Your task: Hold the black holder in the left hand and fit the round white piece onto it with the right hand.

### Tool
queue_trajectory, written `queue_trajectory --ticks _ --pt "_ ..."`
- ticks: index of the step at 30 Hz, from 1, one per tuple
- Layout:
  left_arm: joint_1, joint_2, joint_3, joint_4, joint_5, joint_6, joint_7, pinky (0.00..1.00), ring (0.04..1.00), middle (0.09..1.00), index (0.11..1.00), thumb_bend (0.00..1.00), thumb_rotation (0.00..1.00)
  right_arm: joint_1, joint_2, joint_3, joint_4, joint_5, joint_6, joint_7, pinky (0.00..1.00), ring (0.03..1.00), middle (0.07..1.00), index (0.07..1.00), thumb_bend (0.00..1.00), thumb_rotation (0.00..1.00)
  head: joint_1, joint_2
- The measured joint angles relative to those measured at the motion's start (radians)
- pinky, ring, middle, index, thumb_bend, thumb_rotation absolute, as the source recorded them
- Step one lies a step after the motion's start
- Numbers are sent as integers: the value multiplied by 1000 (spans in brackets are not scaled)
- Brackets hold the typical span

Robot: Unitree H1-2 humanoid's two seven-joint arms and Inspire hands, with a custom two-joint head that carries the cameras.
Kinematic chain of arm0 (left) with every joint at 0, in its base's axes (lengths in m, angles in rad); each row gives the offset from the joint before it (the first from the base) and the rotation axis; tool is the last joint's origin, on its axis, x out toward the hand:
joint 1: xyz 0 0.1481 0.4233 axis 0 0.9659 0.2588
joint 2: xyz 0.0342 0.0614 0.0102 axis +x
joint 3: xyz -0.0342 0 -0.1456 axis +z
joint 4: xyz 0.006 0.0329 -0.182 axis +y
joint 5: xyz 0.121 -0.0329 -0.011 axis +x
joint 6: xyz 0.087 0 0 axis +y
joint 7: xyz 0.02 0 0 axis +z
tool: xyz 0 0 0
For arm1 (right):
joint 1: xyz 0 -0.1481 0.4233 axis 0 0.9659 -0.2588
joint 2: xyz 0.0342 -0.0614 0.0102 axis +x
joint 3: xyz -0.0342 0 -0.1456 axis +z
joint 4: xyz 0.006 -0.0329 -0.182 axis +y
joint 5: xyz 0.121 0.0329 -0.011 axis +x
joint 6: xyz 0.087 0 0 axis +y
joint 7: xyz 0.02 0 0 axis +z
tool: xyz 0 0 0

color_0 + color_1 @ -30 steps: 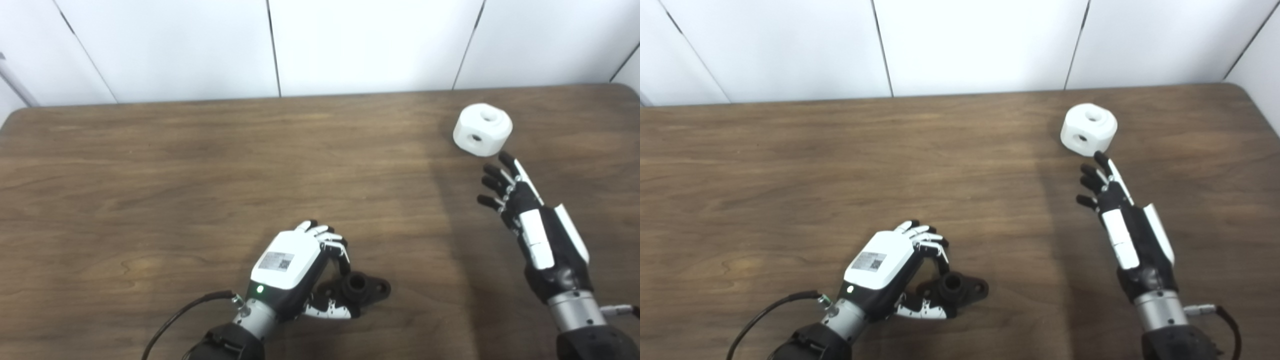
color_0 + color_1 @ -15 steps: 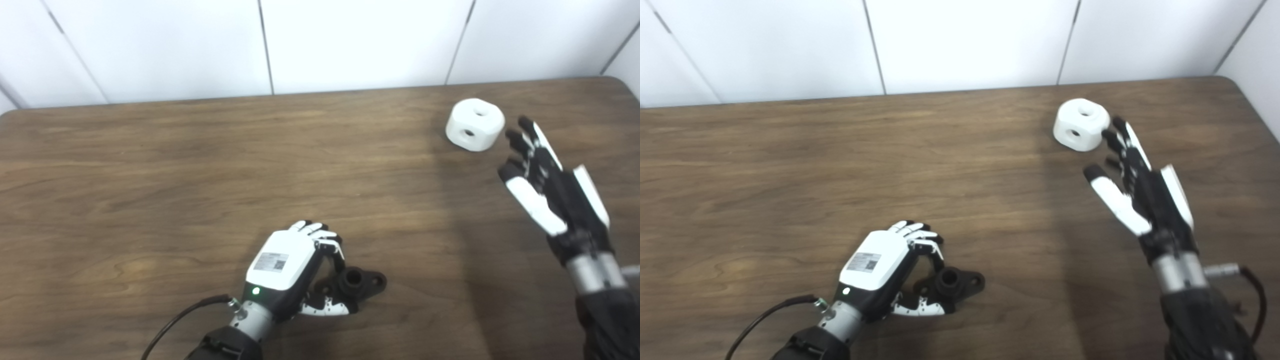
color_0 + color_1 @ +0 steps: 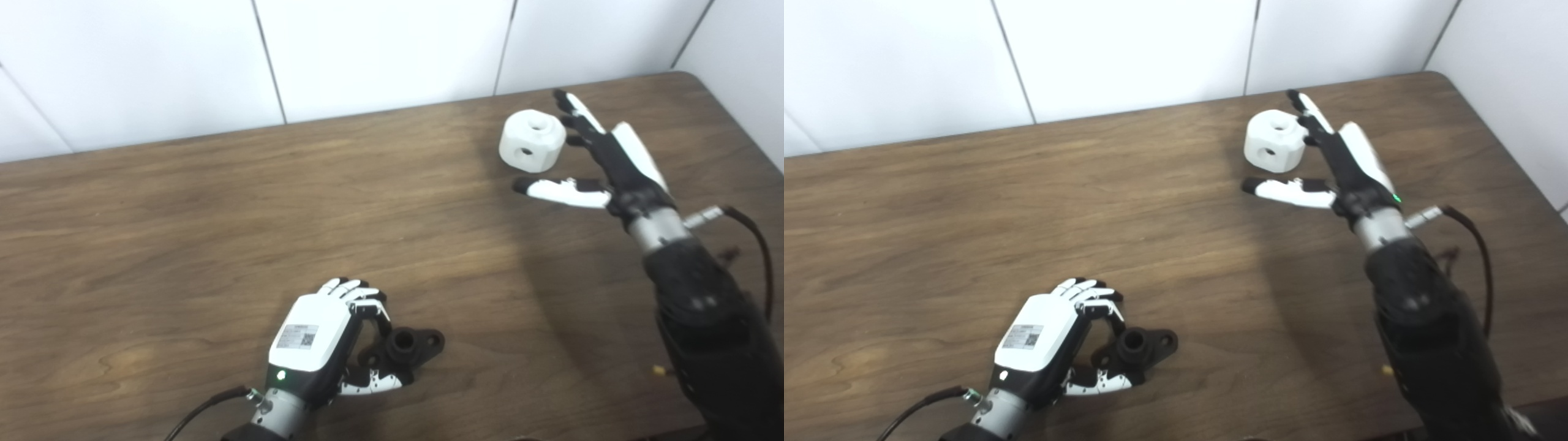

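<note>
Black plastic holder [image 3: 407,350] lies lengthwise rightward in the closed left robot hand [image 3: 327,343]; the spread, empty right robot hand [image 3: 597,160] has reached beside the round white plastic piece [image 3: 531,139].

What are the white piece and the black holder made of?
White piece: looks like matte plastic, smooth and evenly white, with neat round holes. Holder: probably hard black plastic, dull with little shine, though the pictures cannot settle it. Table: wood-look top with visible grain.
</note>
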Motion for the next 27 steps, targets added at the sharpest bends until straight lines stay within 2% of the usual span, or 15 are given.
queue_trajectory --ticks 4,11,15,27 --pt "0 5 8 6 -18 -12 4 879 852 763 486 522 50 -68 -21 34 77 -77 3 8 950 1000 999 974 739 437 -20 -14" --pt "1 10 18 7 -27 -22 1 878 853 764 485 522 50 -156 -19 68 194 -197 14 55 934 1000 1000 962 749 411 -45 -40" --pt "1 21 30 13 -46 -35 4 865 850 761 485 522 50 -196 -14 84 259 -250 15 69 939 1000 1000 960 747 392 -75 -69" --pt "2 44 48 17 -65 -67 15 855 844 758 485 522 50 -275 -9 95 407 -314 15 88 961 1000 1000 950 757 412 -117 -95"
